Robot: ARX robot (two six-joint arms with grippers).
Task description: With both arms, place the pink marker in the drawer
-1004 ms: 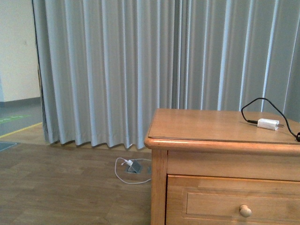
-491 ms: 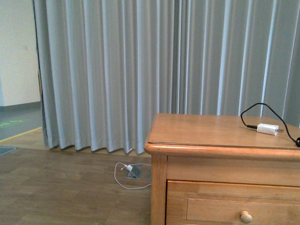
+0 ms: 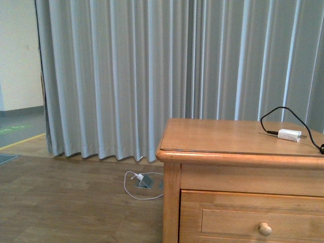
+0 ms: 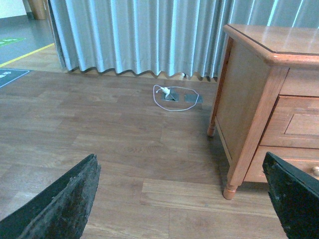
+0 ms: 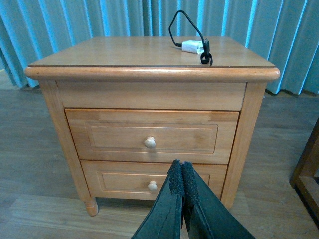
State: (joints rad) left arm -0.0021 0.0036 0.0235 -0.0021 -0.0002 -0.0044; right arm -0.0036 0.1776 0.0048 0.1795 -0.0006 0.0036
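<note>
no pink marker shows in any view — not on the cabinet surface (image 5: 124, 52), where only a white charger (image 5: 193, 47) with its black cable (image 5: 185, 22) lies. both drawers are closed. the right gripper (image 5: 182, 180) has its jaws pressed together and empty, facing the upper drawer (image 5: 149, 136) and its knob (image 5: 149, 142); the left gripper (image 4: 189, 199) is spread wide over the floor (image 4: 99, 134). the risk is mistaking the charger for the marker.

Ahead of me, grey pleated curtains (image 3: 152, 76) hang to a wood-plank floor (image 3: 66, 202). A honey-coloured nightstand (image 3: 238, 167) stands at right, a white cable (image 3: 136, 185) looped on the floor beside it.
</note>
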